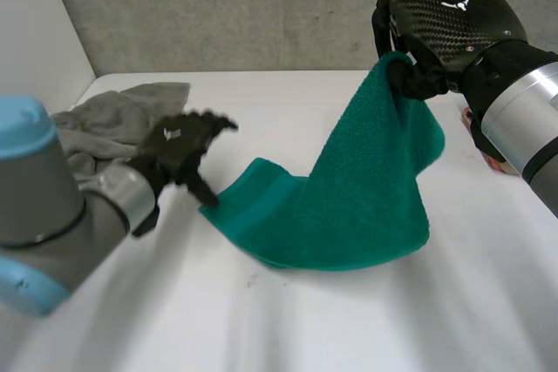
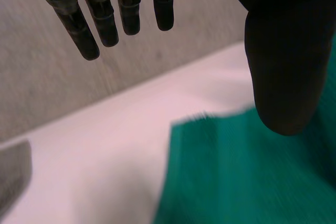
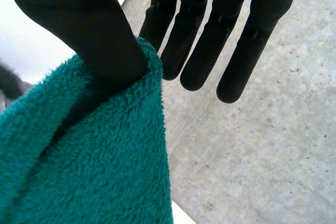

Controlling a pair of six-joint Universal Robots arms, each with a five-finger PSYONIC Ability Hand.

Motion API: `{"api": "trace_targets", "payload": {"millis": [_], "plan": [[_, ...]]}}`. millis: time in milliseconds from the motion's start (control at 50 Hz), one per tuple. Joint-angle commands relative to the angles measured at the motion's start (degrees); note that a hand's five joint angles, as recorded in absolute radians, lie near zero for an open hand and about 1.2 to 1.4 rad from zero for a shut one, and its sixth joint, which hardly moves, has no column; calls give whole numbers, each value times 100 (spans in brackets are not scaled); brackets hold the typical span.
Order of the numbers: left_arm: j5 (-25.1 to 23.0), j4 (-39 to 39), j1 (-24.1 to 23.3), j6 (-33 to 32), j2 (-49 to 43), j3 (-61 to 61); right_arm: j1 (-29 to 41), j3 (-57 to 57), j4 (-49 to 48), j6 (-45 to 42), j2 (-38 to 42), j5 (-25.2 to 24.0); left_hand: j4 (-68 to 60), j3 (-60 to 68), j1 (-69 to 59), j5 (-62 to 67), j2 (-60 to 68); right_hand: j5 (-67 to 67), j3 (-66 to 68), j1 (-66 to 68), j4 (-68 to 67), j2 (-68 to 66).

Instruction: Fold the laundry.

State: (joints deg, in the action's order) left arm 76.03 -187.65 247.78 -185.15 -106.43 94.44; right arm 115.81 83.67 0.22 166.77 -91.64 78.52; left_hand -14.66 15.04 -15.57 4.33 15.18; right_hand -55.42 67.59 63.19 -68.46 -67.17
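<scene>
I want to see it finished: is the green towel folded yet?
Not folded. The right robot hand pinches one corner high, and the green towel drapes down onto the table.

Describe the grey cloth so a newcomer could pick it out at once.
On the white table, look to the far left corner, by the wall. The grey cloth lies crumpled there, beyond the left hand. It alone is grey; the other cloth, a green towel, hangs from the right hand.
</scene>
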Motion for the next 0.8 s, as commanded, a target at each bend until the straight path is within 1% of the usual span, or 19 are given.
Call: {"api": "trace_targets", "payload": {"millis": [20, 120, 180, 200, 260, 280, 340, 360, 460, 480, 500, 540, 560, 580, 660, 680, 720, 740, 800], "plan": [[52, -351, -115, -381, 34, 1102, 74, -202, 4, 206, -91, 49, 24, -62, 115, 9, -76, -1458, 1241, 1681, -1154, -1283], [96, -817, -396, -127, -158, 1173, 100, -386, 109, 356, -240, 93, 75, -113, 165, -41, -126, -1458, 1241, 1681, -1154, -1283], [131, -1028, -546, 303, -501, 1042, 187, -474, 224, 365, -302, 93, 92, -130, 182, -58, -143, -1458, 1241, 1681, -1154, -1283], [201, -1098, -607, 574, -633, 946, 292, -544, 276, 365, -311, 93, 92, -130, 182, -58, -143, -1458, 1241, 1681, -1154, -1283], [316, -1099, -713, 919, -844, 752, 460, -676, 347, 365, -311, 137, 92, -130, 182, -58, -143, -1458, 1241, 1681, -1154, -1283], [394, -1072, -852, 1111, -1071, 595, 530, -763, 373, 365, -285, 215, 75, -113, 166, -42, -127, -1458, 1241, 1681, -1154, -1283], [483, -1072, -1108, 1227, -1362, 409, 618, -931, 444, 356, -276, 417, 75, -113, 165, -42, -126, -1458, 1241, 1681, -1154, -1283], [553, -1063, -1300, 1253, -1511, 278, 627, -975, 453, 356, -276, 462, 58, -96, 149, -25, -110, -1458, 1241, 1681, -1154, -1283], [816, -1090, -1583, 1306, -1934, -206, 724, -1133, 505, 382, -276, 568, -277, 239, -186, 310, 225, -1458, 1241, 1681, -1154, -1283], [904, -1090, -1601, 1315, -2048, -311, 759, -1151, 505, 400, -285, 576, -612, 574, -521, 645, 560, -1458, 1241, 1681, -1154, -1283], [1079, -1090, -1618, 1341, -2266, -538, 803, -1186, 523, 470, -285, 594, -1831, 1793, -1740, 1864, 1779, -1458, 1241, 1681, -1154, -1283], [1308, -1072, -1662, 1368, -2478, -820, 821, -1204, 532, 575, -311, 620, -3332, 3294, -3241, 3365, 3280, -1458, 1241, 1681, -1154, -1283], [1527, -1046, -1706, 1438, -2610, -1100, 829, -1204, 532, 602, -320, 638, -5938, 5900, -5847, 5971, 5886, -1458, 1241, 1681, -1154, -1283], [1642, -1037, -1724, 1464, -2672, -1225, 829, -1195, 523, 611, -337, 655, -6528, 6490, -6437, 6561, 6476, -1458, 1241, 1681, -1154, -1283], [2257, -1028, -1697, 1491, -2621, -1472, 760, -1143, 602, 550, -338, 629, -6534, 6496, -6443, 6567, 6482, -1458, 1241, 1681, -1154, -1283], [2328, -1028, -1697, 1491, -2516, -1437, 750, -1125, 628, 550, -329, 612, -6534, 6496, -6443, 6567, 6482, -1458, 1241, 1681, -1154, -1283], [2486, -1028, -1680, 1482, -2052, -1323, 742, -1081, 690, 541, -329, 585, -6534, 6496, -6443, 6567, 6482, -1458, 1241, 1681, -1154, -1283], [2539, -1063, -1541, 1421, -1492, -1053, 724, -1037, 768, 523, -320, 559, -6534, 6496, -6443, 6567, 6482, -1458, 1241, 1681, -1154, -1283], [2487, -1177, -1093, 1412, -637, -551, 549, -975, 883, 427, -311, 533, -6534, 6496, -6443, 6567, 6482, -1458, 1241, 1681, -1154, -1283]]}}
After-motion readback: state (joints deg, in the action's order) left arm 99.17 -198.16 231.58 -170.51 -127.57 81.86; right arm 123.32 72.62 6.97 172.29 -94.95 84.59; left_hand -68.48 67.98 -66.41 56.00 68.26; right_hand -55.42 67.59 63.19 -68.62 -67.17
